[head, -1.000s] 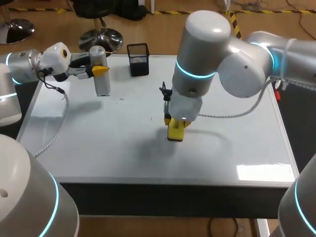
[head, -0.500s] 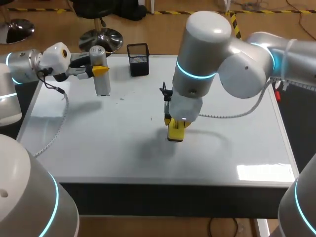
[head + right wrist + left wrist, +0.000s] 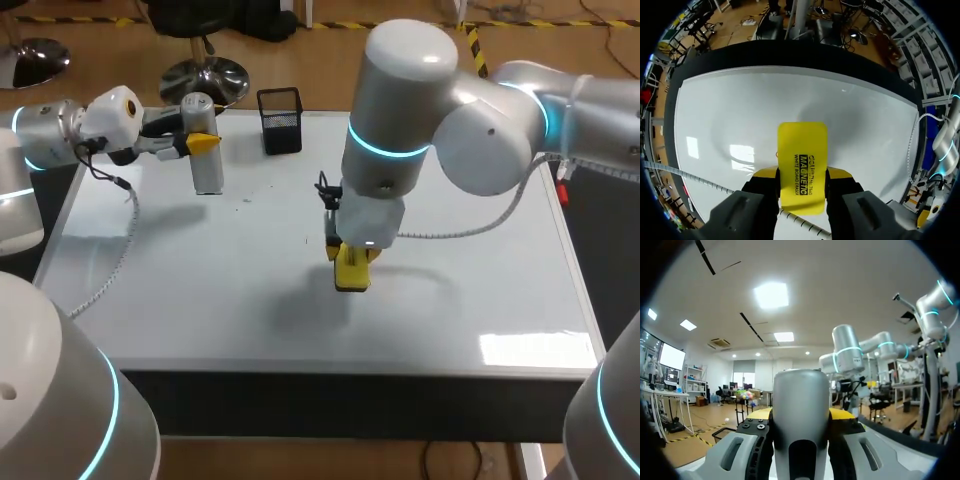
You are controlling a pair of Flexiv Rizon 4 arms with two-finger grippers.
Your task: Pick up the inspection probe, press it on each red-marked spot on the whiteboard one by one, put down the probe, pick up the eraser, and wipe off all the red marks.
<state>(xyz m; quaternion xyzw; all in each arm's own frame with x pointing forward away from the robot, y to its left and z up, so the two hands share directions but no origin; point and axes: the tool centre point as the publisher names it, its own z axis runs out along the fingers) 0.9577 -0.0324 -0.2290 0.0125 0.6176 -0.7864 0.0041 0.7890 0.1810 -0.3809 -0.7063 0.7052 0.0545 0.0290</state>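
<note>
In the head view, our left arm comes in from the left and holds its gripper [image 3: 200, 141] over the far left corner of the whiteboard [image 3: 480, 300]. The yellow-tipped fingers pinch the inspection probe [image 3: 207, 176], a grey cylinder that stands upright with its lower end well above the board. A black mesh pen holder [image 3: 280, 120] stands at the far edge, just right of the probe. Our right arm enters from the right and reaches past the middle. Its gripper [image 3: 352, 260] points down and clamps the yellow eraser [image 3: 351, 279] at about the centre of the board. We cannot tell from here whether the eraser touches the surface. A pale coiled cable [image 3: 118, 250] trails from the left arm across the left side of the board.

In the left wrist view, the probe fills the space between the fingers, held from both sides, its rounded grey top pointing ahead.

In the right wrist view, the fingers press on the two long sides of the eraser. The eraser juts out ahead of them, with the white board behind it.
</note>
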